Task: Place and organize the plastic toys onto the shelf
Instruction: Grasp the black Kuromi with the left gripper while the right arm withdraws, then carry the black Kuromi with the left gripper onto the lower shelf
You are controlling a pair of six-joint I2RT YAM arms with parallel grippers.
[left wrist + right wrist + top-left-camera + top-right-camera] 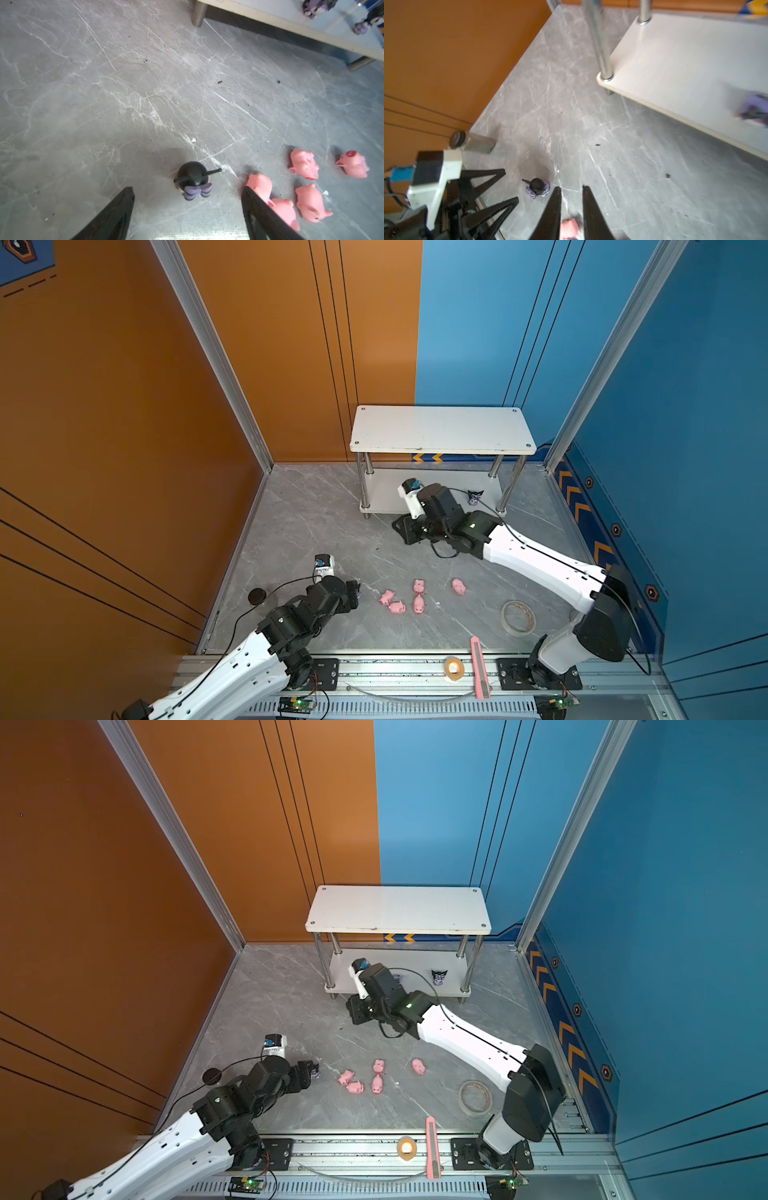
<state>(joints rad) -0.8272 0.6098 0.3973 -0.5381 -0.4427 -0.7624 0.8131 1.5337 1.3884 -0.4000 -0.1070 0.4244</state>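
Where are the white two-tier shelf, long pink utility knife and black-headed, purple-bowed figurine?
White two-tier shelf (440,429): a top view, top board.
Long pink utility knife (479,668): a top view, mid-body.
Black-headed figurine (192,175): left wrist view, head.

**Both top views:** high stereo head, looking down across the bench to the shelf. **Wrist views:** close, sighting past left end effector and right end effector; both share the black-headed figurine.
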